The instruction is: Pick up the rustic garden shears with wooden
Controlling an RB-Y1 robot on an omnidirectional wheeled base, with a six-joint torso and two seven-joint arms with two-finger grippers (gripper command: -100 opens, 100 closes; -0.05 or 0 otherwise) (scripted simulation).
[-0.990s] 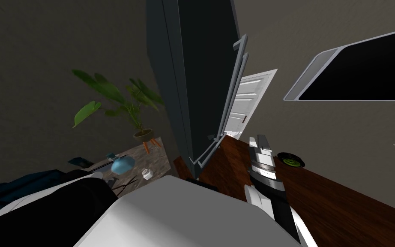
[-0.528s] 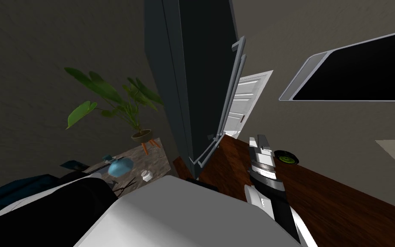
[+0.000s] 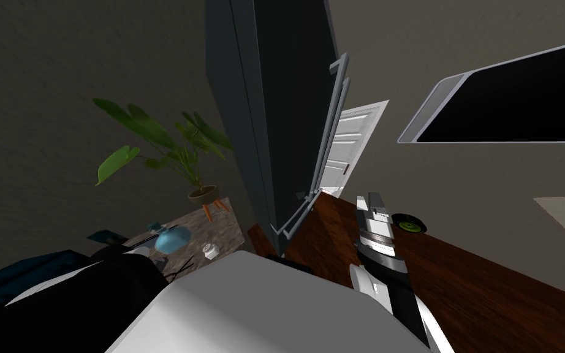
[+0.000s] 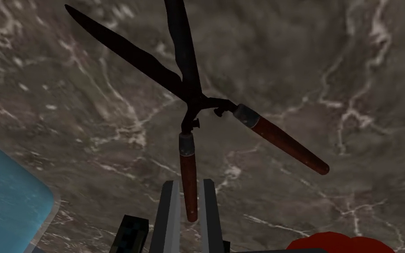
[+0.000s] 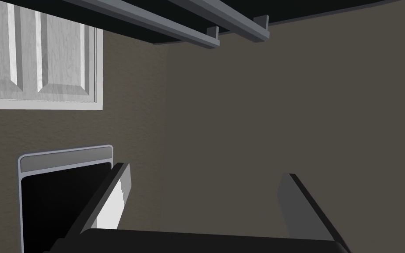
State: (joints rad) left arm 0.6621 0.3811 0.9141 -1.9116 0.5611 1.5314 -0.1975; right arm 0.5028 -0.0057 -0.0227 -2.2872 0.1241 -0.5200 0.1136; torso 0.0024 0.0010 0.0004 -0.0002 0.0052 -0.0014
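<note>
The shears [image 4: 188, 99] lie flat on the table [image 4: 329, 66], one handle between the fingers of the left gripper [image 4: 189, 181]. Seen from the head, the table sits lower left in the frame, a potted plant [image 3: 204, 195] at its far edge, the tall cabinet [image 3: 275, 110] upper centre, a door [image 3: 348, 147] just right of it. A round disc [image 3: 410, 225] lies on the floor [image 3: 459, 276] right of centre, beside the right gripper [image 3: 368, 197].

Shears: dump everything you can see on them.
The shears have two long dark blades spread in a V, a dark pivot, and two splayed reddish-brown, wood-looking handles with grey collars. Behind them is a marbled grey-brown surface; lifted or resting, I cannot tell. The left gripper is shut on one handle; the other is free.
</note>
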